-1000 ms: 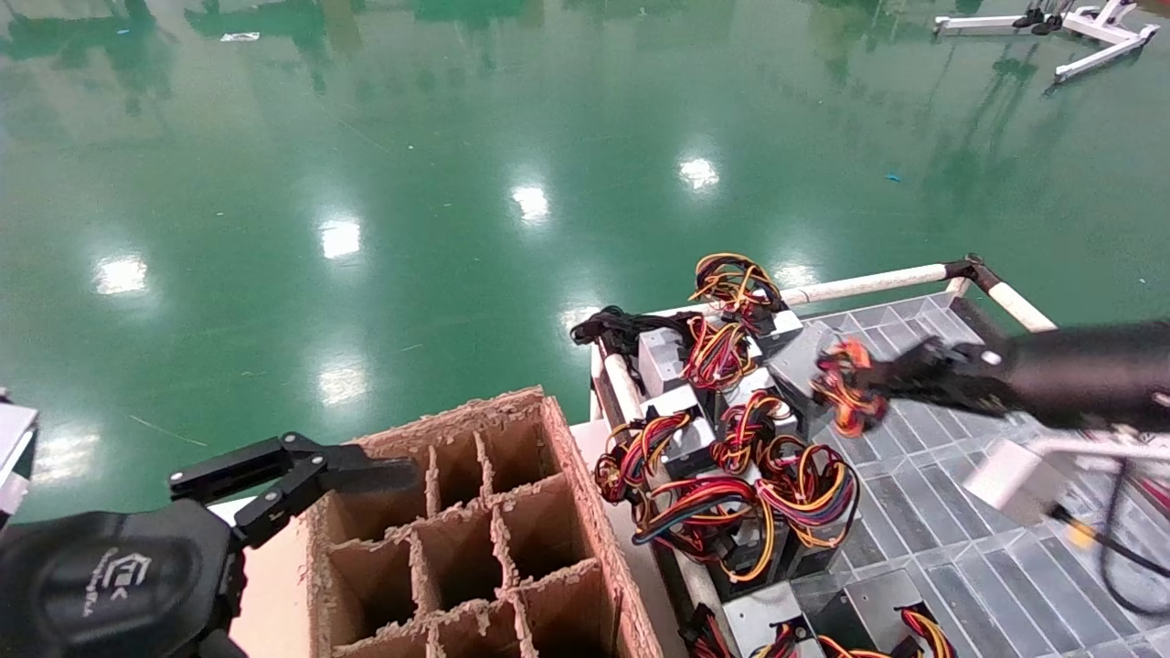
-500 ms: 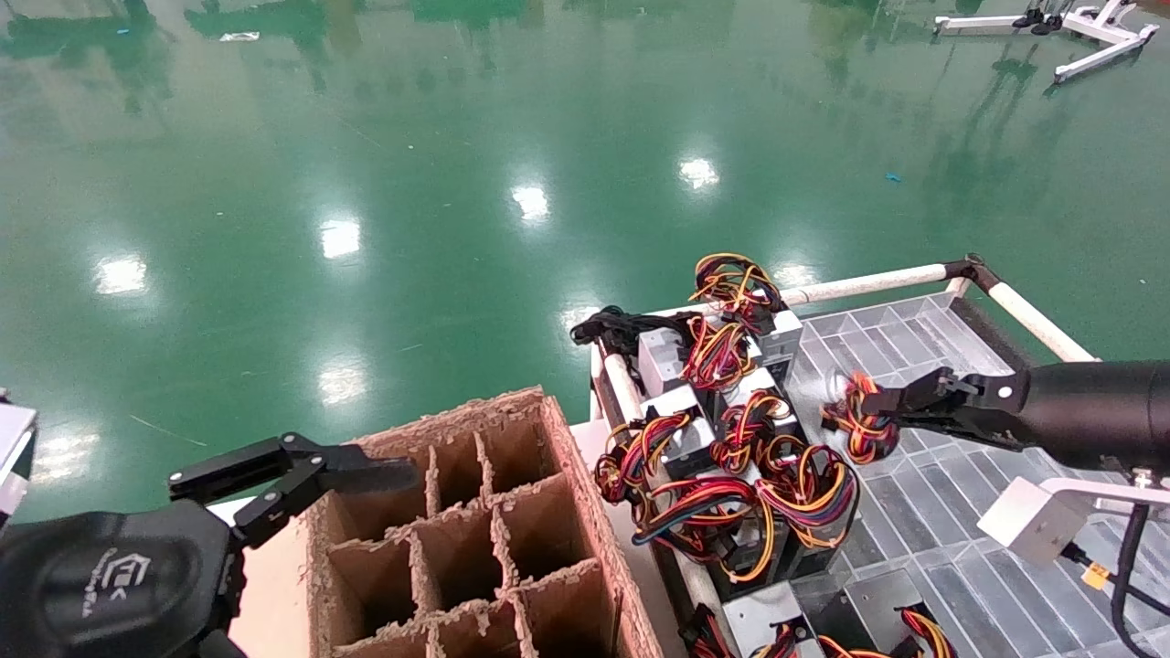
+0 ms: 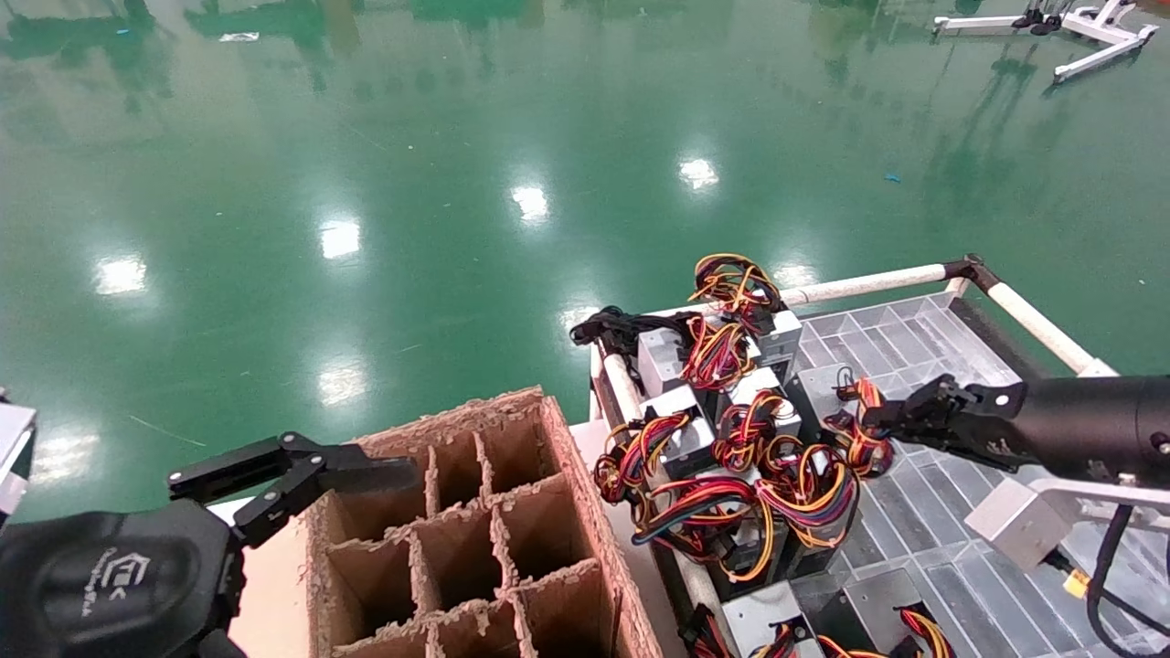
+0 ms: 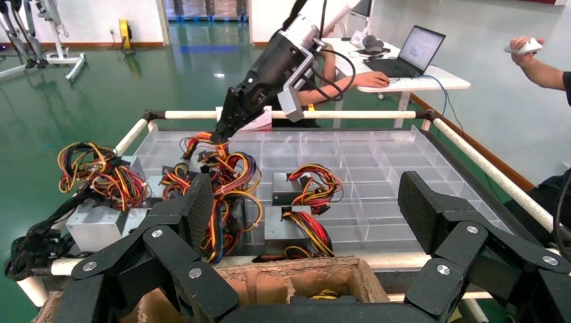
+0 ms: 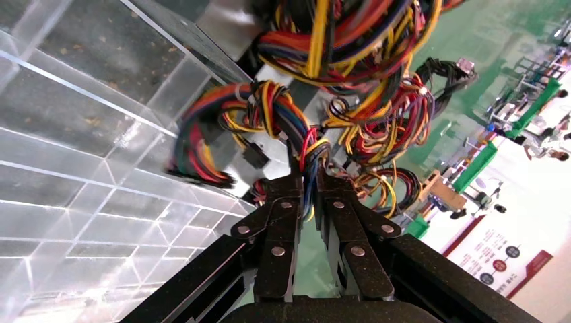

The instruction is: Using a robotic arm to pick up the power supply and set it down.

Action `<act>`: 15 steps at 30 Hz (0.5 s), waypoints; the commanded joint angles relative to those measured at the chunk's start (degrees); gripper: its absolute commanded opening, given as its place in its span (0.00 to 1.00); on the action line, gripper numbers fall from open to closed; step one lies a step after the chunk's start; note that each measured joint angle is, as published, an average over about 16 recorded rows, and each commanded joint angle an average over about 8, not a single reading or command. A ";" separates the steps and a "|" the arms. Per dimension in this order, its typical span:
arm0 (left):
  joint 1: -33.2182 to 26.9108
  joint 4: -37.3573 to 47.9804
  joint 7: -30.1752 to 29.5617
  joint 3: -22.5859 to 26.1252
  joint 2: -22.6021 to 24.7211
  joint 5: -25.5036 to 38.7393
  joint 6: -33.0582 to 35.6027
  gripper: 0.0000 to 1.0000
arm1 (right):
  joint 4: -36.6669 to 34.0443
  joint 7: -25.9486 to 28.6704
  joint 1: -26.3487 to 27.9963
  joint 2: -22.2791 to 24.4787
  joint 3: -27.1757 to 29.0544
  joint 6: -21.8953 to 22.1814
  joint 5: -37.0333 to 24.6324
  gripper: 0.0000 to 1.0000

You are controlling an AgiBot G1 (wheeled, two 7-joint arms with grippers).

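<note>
at the right of the head view, the right hand (image 3: 879,419) of the robotic arm (image 3: 1088,425) is pinched narrow on the wire bundle of the power supply (image 3: 827,388), a grey box resting low on the clear gridded tray (image 3: 923,334), right of centre beside the heap of other supplies (image 3: 731,457). the left hand (image 3: 292,475) hangs spread wide at lower left, over the edge of the cardboard divider box (image 3: 475,539).

Hidden or cut off

The power supply (image 3: 827,388) is mostly buried under its wires (image 3: 859,429); the right gripper (image 5: 308,176) fingertips vanish among them. The left gripper (image 4: 303,208) body and the cardboard box (image 3: 475,539) run off the frame.
</note>
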 commanded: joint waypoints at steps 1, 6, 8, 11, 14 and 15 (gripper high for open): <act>0.00 0.00 0.00 0.00 0.00 0.00 0.00 1.00 | -0.33 0.25 -0.09 -0.14 -0.09 -0.12 0.16 1.00; 0.00 0.00 0.00 0.00 0.00 0.00 0.00 1.00 | 0.06 -0.18 0.01 0.02 -0.01 -0.07 0.05 1.00; 0.00 0.00 0.00 0.00 0.00 0.00 0.00 1.00 | 0.19 -0.30 0.05 0.07 0.03 -0.04 0.00 1.00; 0.00 0.00 0.00 0.00 0.00 0.00 0.00 1.00 | 0.33 -0.45 0.10 0.14 0.08 0.02 -0.09 1.00; 0.00 0.00 0.00 0.00 0.00 0.00 0.00 1.00 | 0.44 -0.56 0.14 0.19 0.12 0.07 -0.16 1.00; 0.00 0.00 0.00 0.00 0.00 0.00 0.00 1.00 | 0.47 -0.60 0.15 0.21 0.13 0.09 -0.18 1.00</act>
